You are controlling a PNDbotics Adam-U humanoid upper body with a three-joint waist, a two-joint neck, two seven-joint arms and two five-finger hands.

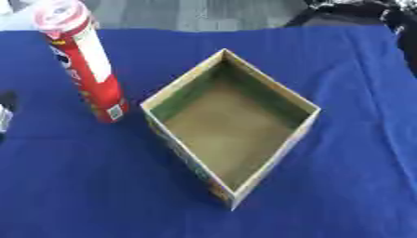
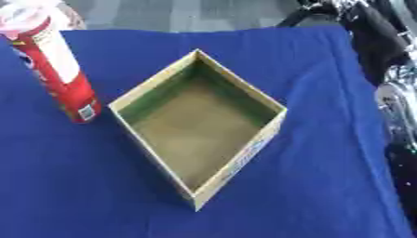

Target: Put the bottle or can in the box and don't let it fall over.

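A tall red can (image 1: pixel 90 69) with a white label and a pale lid stands upright on the blue cloth at the left. To its right an open cardboard box (image 1: pixel 303 132) sits cornerwise with its brown floor bare; a clear gap of cloth lies between can and box. A small black and grey piece of my left hand (image 1: pixel 5 114) shows at the left edge, left of the can and apart from it. My right hand shows at the right edge.
The blue cloth (image 2: pixel 318 186) covers the table, with open room in front of and to the right of the box. My black and silver right hand and arm stand past the table's right edge, and dark things (image 2: pixel 371 32) lie beyond the far right corner.
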